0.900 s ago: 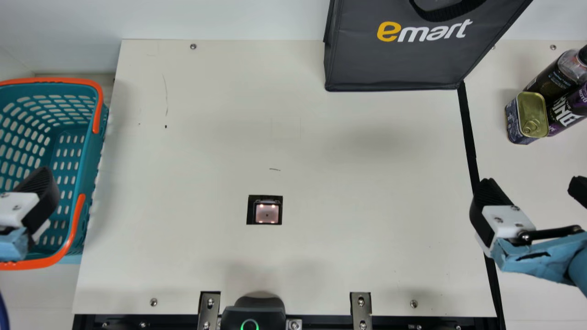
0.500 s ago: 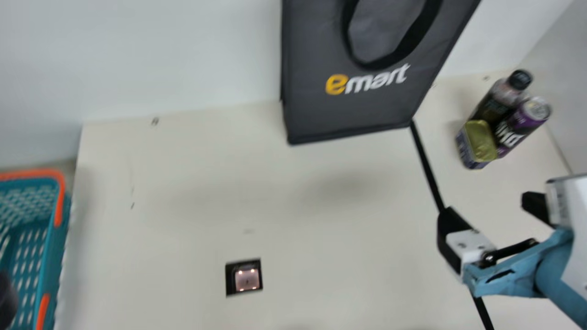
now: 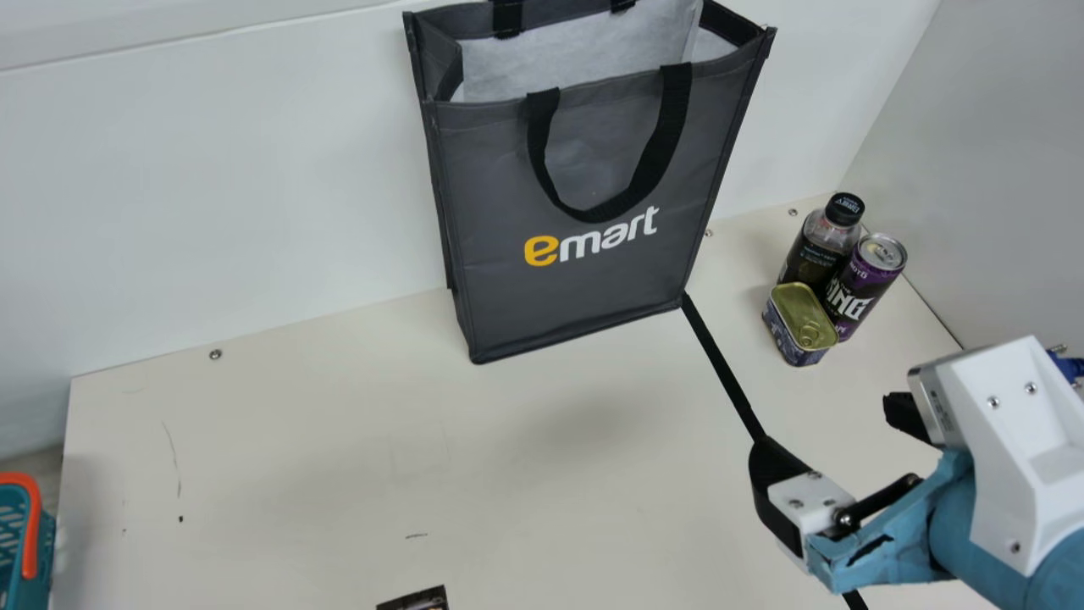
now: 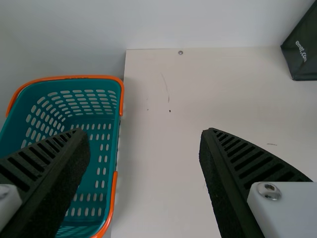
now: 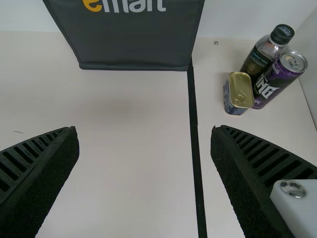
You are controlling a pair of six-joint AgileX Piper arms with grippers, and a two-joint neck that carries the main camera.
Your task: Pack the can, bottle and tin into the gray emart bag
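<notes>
The neck camera has tilted up and swung toward three o'clock since the earlier frames, so the main view's whole picture has shifted; the gray emart bag (image 3: 508,195), bottle (image 3: 814,254), can (image 3: 857,288) and tin (image 3: 799,318) keep the same places relative to one another on the cream table (image 3: 296,440).

With the main view read as a dial, the bag stands upright near twelve o'clock, its mouth open on a pale lining and one black handle hanging down its front. The bottle, can and tin sit close together near three o'clock, outside the bag. From the bottle, the can is at four o'clock and the tin at six, its gold lid up; whether they touch cannot be told.

The right gripper (image 3: 826,419) hangs toward four o'clock, its fingers set wide apart. A black strip (image 3: 720,364) runs from the bag's near corner toward five o'clock, passing under that gripper's inner finger.

At eight o'clock is a teal basket (image 3: 13,542) with an orange handle. In the left wrist view, the left gripper (image 4: 144,133) is wide too, one finger over the basket and the other over the table.
</notes>
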